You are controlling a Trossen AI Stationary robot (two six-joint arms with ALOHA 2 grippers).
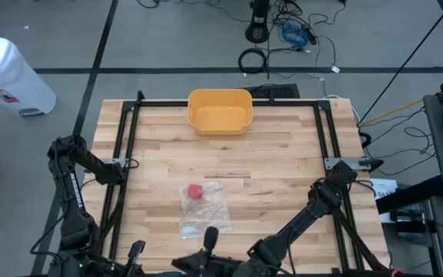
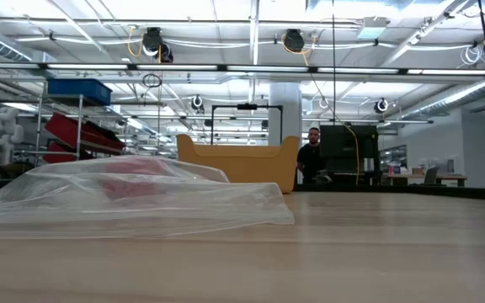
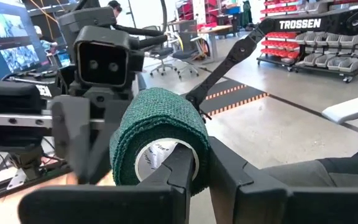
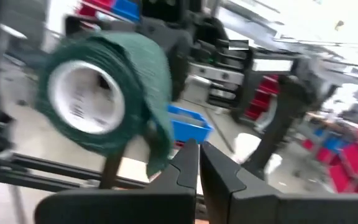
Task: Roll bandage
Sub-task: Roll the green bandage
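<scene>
A dark green bandage roll (image 3: 157,121) with a white core is held up in the air at the table's near edge, with my left gripper (image 3: 201,158) shut on it. My right gripper (image 4: 197,149) faces it, level and shut. In the right wrist view the roll (image 4: 98,93) has a loose tail (image 4: 163,124) that hangs from it down beside my right fingertips. The roll does not show clearly in the high view. My left gripper holds the roll by its wall: one finger (image 3: 179,165) reaches into the white core (image 3: 157,158), and the other (image 3: 225,171) lies outside on the green winding. The fingers come in level, along the roll's axis. The roll is clear of the table. My right gripper's shut fingertips are right beside the loose tail's lower end (image 4: 160,158). I cannot tell whether they pinch it or only stand next to it.
A clear plastic bag (image 1: 204,206) with something red inside lies on the wooden table's middle. A yellow bin (image 1: 220,111) stands at the far edge. A black frame (image 1: 121,161) runs along the table's sides. People and shelves show in the room beyond.
</scene>
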